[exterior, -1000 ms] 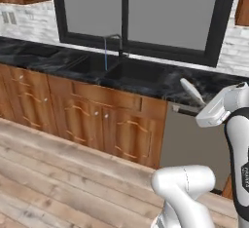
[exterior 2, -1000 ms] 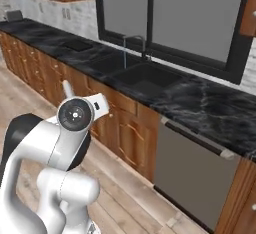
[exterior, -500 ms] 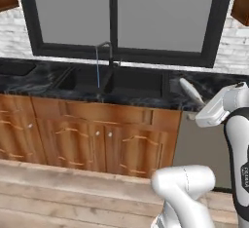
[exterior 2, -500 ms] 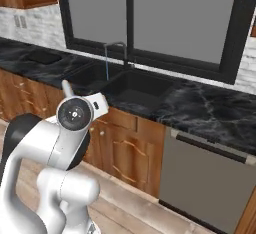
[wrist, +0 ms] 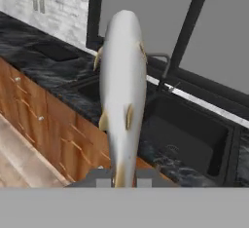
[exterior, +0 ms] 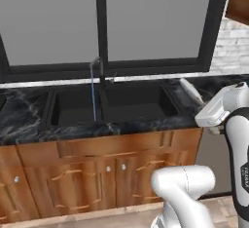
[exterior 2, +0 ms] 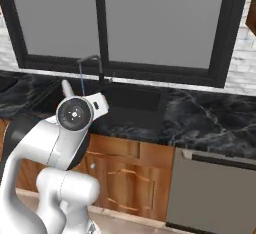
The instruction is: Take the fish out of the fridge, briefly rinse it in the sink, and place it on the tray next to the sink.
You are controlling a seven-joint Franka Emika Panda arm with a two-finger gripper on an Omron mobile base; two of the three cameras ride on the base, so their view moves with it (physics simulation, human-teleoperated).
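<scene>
left base view: fish held high at right, near the sink, water running from faucet | right base view: marble table stretches right | hand view: pincer clamped shut on the fish's tail | step: carrying to rinse; next, move it over the basin under the stream

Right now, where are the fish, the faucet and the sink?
fish (wrist: 121, 90): hand view, middle of its body.
faucet (exterior: 100, 71): left base view, upright neck.
sink (exterior: 138, 100): left base view, floor of right basin.
</scene>
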